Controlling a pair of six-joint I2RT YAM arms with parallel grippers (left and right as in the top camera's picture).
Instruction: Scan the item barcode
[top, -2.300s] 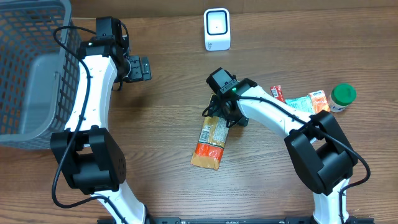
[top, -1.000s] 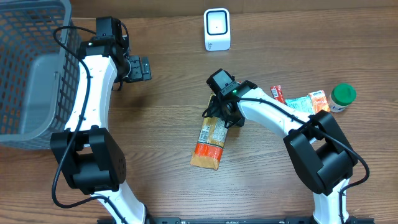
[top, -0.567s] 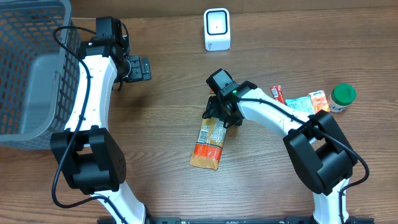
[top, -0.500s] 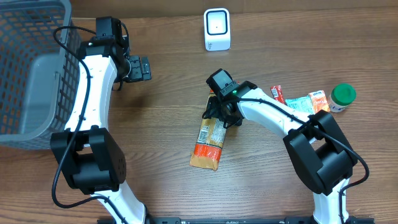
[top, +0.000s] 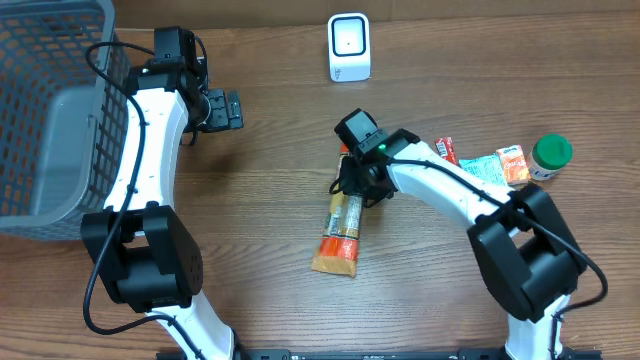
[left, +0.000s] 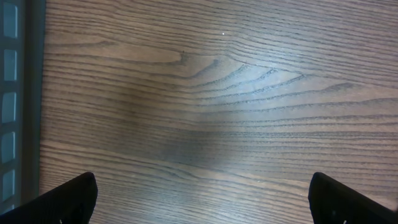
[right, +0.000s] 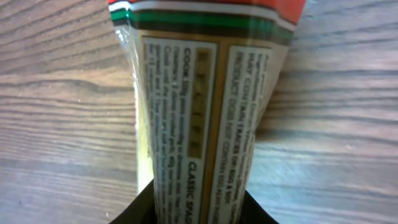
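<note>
The item is a long packet of spaghetti (top: 340, 235), beige with an orange-red end, lying on the wooden table near the middle. My right gripper (top: 350, 190) is shut on its upper end. In the right wrist view the packet (right: 199, 93) runs up from between the two black fingers (right: 140, 208), which press it in from both sides. Printed text shows on it, and a barcode shows in the overhead view. My left gripper (top: 222, 109) hangs open over bare wood at the back left, and its wrist view has only its two fingertips (left: 68, 199) at the bottom corners.
A white scanner (top: 349, 47) stands at the back centre. A grey wire basket (top: 40, 110) fills the left side, its edge (left: 12, 93) also showing in the left wrist view. At the right lie a green-lidded jar (top: 550, 155), flat sachets (top: 500, 165) and a small red packet (top: 446, 150).
My right gripper has closed on the packet's upper end, squeezing it narrower and turning it a little straighter. The left arm has not moved.
</note>
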